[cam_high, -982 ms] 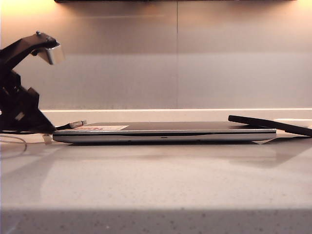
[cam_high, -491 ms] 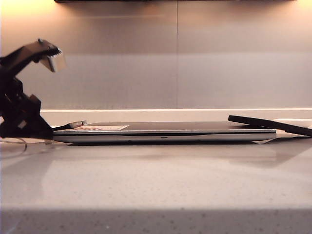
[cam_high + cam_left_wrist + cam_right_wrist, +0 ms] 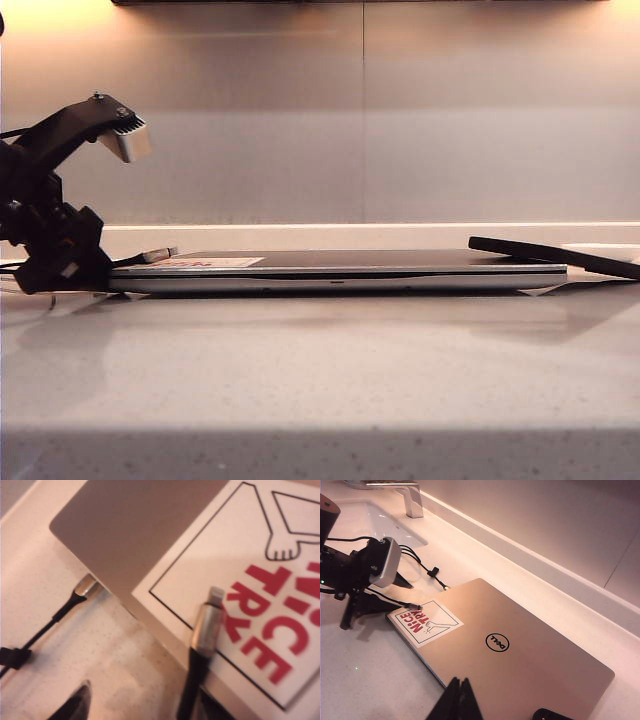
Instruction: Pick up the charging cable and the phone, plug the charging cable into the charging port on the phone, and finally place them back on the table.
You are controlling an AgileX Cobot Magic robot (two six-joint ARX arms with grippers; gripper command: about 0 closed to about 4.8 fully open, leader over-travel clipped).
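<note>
Low at the laptop's (image 3: 340, 270) corner, left gripper (image 3: 85, 265), jaws spread wide, a cord between them, not yet gripped. Just ahead of those jaws in the left wrist view: the charging cable (image 3: 202, 640), silvery plug tip resting on the red-lettered sticker (image 3: 250, 605) on the laptop lid, black cord trailing back toward the gripper and passing between the two fingers. One dark fingertip (image 3: 75, 707) off to the side of the cord, clear of it. No contact with the plug visible. A second plug (image 3: 87, 586) out beyond the jaws, against the laptop's edge, its own thin black lead running off over the table (image 3: 320, 370).

Over to the right gripper (image 3: 461, 700): fingers pressed flat together, nothing pinched, hanging above the near edge of the laptop lid. Phone (image 3: 555, 715) just to the side of those closed jaws, only a dark sliver in the right wrist view. From the exterior view, the phone lying tilted, one end propped on the far right end of the laptop, the other end lower, toward the table. Well apart from the cable's plug, a whole laptop length between them.
</note>
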